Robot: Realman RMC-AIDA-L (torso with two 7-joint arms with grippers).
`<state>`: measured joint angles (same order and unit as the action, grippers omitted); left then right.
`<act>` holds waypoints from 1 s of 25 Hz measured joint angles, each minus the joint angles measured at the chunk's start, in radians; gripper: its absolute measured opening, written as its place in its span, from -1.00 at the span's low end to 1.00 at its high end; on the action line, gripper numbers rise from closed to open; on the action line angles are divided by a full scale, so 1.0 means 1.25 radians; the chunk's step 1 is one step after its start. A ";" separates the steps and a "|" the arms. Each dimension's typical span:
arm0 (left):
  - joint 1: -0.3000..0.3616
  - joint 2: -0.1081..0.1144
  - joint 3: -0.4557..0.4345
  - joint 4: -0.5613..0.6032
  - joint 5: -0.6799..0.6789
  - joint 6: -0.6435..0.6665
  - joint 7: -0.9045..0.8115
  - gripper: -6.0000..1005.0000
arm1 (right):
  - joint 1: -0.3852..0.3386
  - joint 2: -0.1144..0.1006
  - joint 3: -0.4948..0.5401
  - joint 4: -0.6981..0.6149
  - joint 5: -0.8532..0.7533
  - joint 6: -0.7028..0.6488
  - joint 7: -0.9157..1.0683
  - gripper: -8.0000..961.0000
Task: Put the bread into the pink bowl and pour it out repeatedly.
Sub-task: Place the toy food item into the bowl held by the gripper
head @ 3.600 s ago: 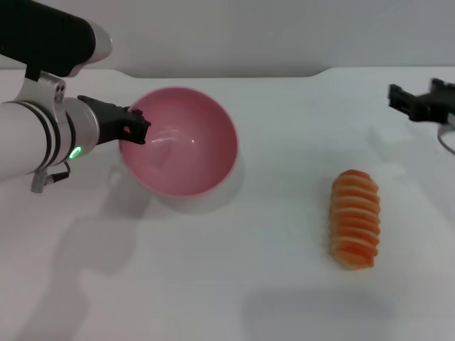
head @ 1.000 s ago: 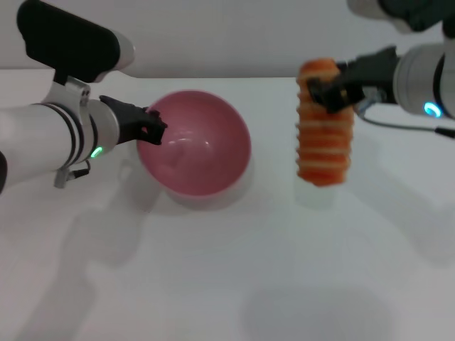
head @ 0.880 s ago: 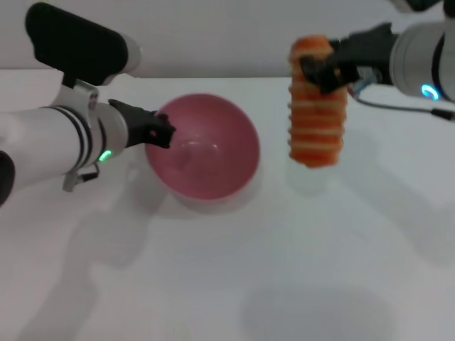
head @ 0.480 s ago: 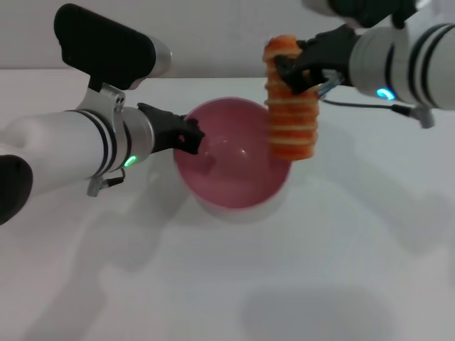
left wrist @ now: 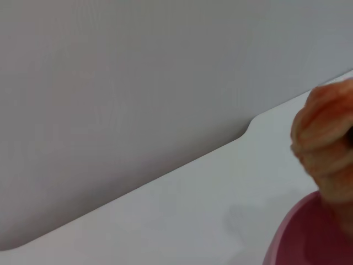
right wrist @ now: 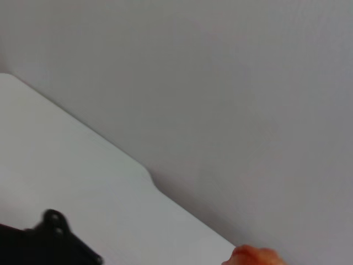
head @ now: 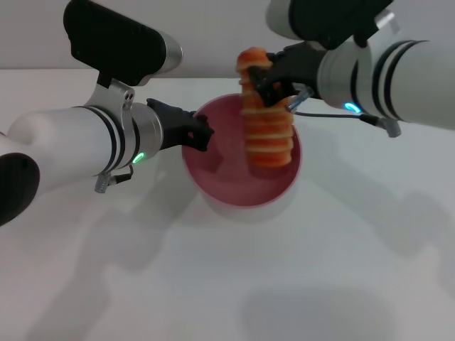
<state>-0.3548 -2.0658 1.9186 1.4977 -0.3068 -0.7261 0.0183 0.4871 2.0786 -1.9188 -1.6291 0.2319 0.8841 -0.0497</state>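
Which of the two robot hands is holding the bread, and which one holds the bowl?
The right hand grips the bread near its upper end, hanging upright over the pink bowl. The left hand clamps the bowl's rim instead.

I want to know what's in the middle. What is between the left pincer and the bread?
In the head view, only pink bowl interior lies between left pincer and bread.

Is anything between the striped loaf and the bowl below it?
Nothing visible. The right gripper holds the orange-brown ridged bread upright over the open glossy pink bowl, which the left gripper grips at its rim; the bowl looks empty.
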 joint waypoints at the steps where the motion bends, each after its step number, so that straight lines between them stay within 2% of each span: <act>1: 0.000 0.000 0.000 0.000 0.000 0.000 0.000 -0.91 | 0.003 0.000 -0.002 0.002 0.006 0.000 -0.001 -0.52; 12: 0.000 0.002 -0.006 0.000 0.000 0.007 0.000 -0.91 | -0.002 0.000 -0.003 0.018 0.026 -0.008 0.004 -0.48; 14: 0.000 0.002 -0.007 -0.001 0.001 0.009 0.000 -0.91 | -0.002 0.000 0.003 0.022 0.032 -0.007 0.006 -0.03; 20: 0.000 0.002 -0.007 -0.007 0.006 0.019 0.001 -0.91 | -0.003 0.000 0.004 0.022 0.044 -0.006 0.006 0.37; 25: 0.003 0.003 -0.010 -0.012 0.007 0.029 0.002 -0.91 | -0.002 0.000 0.006 0.008 0.050 -0.004 0.006 0.38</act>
<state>-0.3506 -2.0625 1.9055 1.4826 -0.2976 -0.6899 0.0212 0.4841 2.0785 -1.9119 -1.6196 0.2949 0.8788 -0.0419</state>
